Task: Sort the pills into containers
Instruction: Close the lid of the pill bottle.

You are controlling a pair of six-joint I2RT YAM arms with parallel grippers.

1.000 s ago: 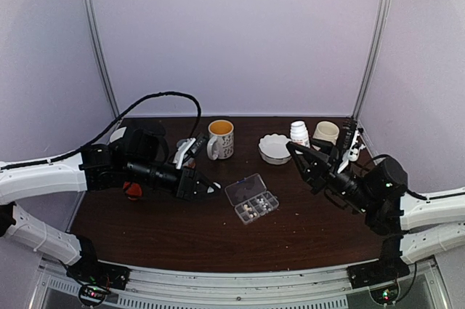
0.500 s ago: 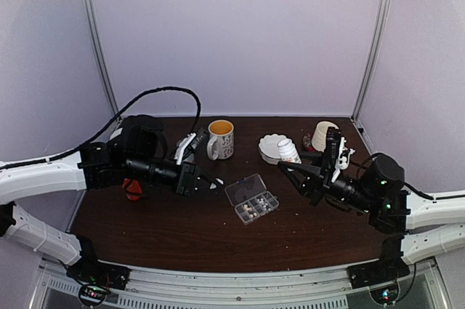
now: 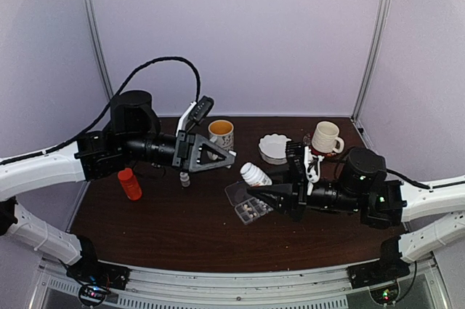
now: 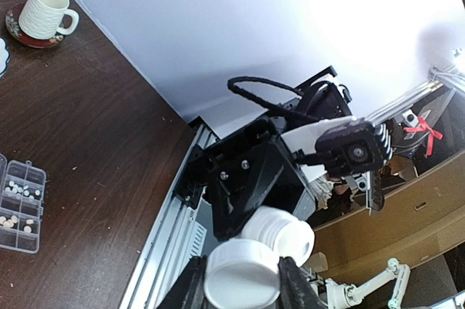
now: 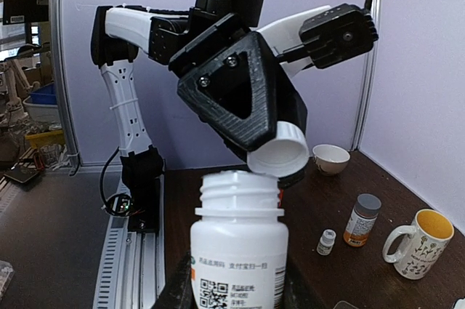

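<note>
The one pill box (image 3: 244, 211) lies flat on the table, nearest my bases, in front of my right arm. Its containers (image 4: 30, 200) run in two rows, and several hold pills (image 4: 20, 190), pale specks too small for me to count.

My right jaws hang over the right end of that box. They are partly closed, clamped on the body of the one white bottle (image 5: 238, 251). Its threaded neck is bare, and from above it lies tilted with its mouth toward my left arm, off the table, just beyond the box.

My left jaws reach in from the left, raised above the table, also partly closed. They pinch the single white cap (image 4: 243, 283), which sits close to the bottle's open mouth without touching it.

Farther left on the table stand one orange bottle (image 3: 131, 184) with a grey top and one tiny vial (image 3: 184, 179), both upright and apart from each other.

Along the far edge I count two mugs. One is yellow inside (image 3: 221, 137); the other is a white mug (image 3: 325, 137) on a dark red saucer (image 4: 14, 27).

There are also two bowls. A scalloped bowl (image 3: 275, 148) sits between the mugs, and a small bowl (image 5: 330, 158) stands at the far left corner.
</note>
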